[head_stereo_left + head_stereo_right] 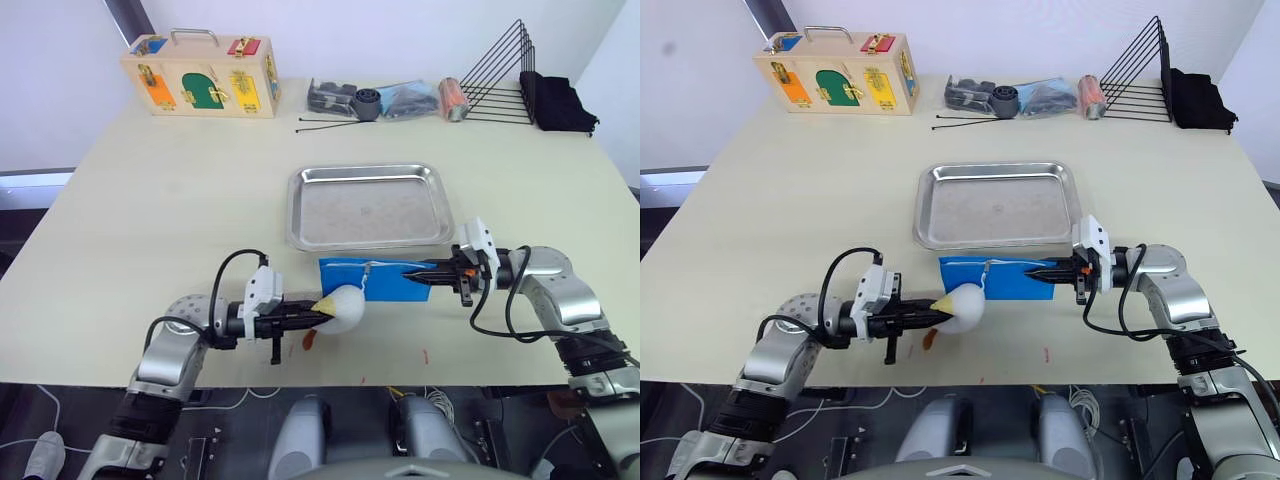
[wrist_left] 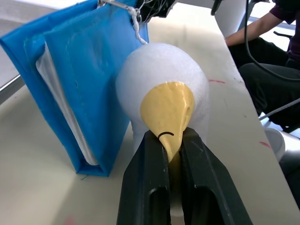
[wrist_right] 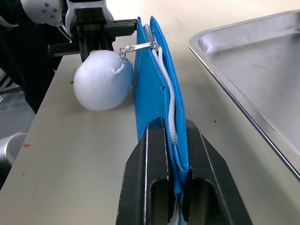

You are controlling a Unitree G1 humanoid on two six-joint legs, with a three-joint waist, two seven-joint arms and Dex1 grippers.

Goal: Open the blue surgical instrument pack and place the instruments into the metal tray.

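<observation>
The blue surgical instrument pack (image 1: pixel 385 279) lies closed just in front of the metal tray (image 1: pixel 367 205), which holds nothing. My right gripper (image 1: pixel 420 277) is shut on the pack's right edge, its fingers (image 3: pixel 154 154) clamping the blue fabric beside the white zipper. A white egg-shaped toy (image 1: pixel 346 308) hangs by a cord from the zipper pull (image 3: pixel 140 46) partway along the pack's top edge. My left gripper (image 1: pixel 322 314) is shut on the toy's yellow tip (image 2: pixel 167 110). The instruments are hidden.
A wooden latch box (image 1: pixel 200 75) stands at the back left. Long black sticks (image 1: pixel 330 124), small dark parts (image 1: pixel 345 97), a black wire rack (image 1: pixel 500 75) and a black cloth (image 1: pixel 557 103) line the back edge. A person (image 2: pixel 267 28) sits by the table's near edge.
</observation>
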